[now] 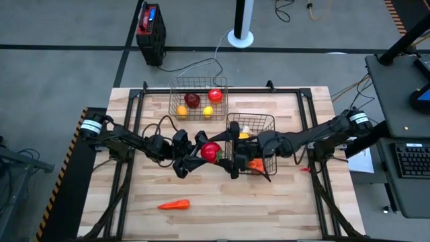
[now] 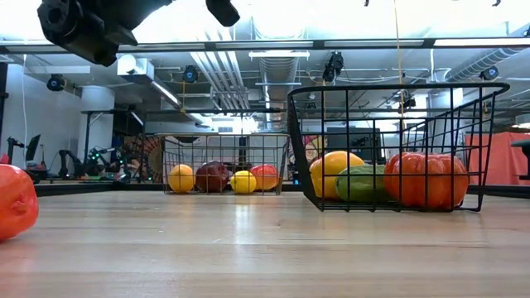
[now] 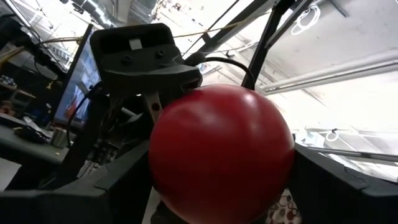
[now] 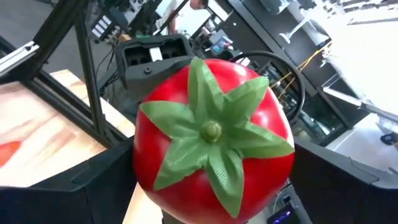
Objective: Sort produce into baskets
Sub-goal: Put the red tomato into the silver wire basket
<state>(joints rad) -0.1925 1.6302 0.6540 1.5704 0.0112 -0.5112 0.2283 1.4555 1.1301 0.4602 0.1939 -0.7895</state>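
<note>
A red tomato point(image 1: 210, 152) with a green leaf cap point(image 4: 211, 134) hangs above the table's middle between my two grippers. My left gripper point(image 1: 201, 157) comes from the left and is shut on it. My right gripper point(image 1: 226, 157) faces it from the right, above the near basket point(image 1: 263, 121). It is open, with a finger point(image 4: 93, 171) on either side of the tomato. That basket holds a yellow pepper point(image 2: 331, 170), a green cucumber point(image 2: 364, 184) and an orange piece point(image 2: 424, 179). The far basket point(image 1: 176, 87) holds several round pieces. A carrot point(image 1: 174, 204) lies near the front edge. My left gripper pinches the tomato's round sides point(image 3: 163, 163) between its two fingers. The fingers come from the table's left, slanting upward. The tomato is lifted clear of the table, its leaf cap turned toward my right gripper.
A small red piece point(image 1: 306, 169) lies on the table right of the near basket. A red-and-black box point(image 1: 150, 27) stands on the floor beyond the far edge. Bare wood shows along the front of the table, right of the carrot.
</note>
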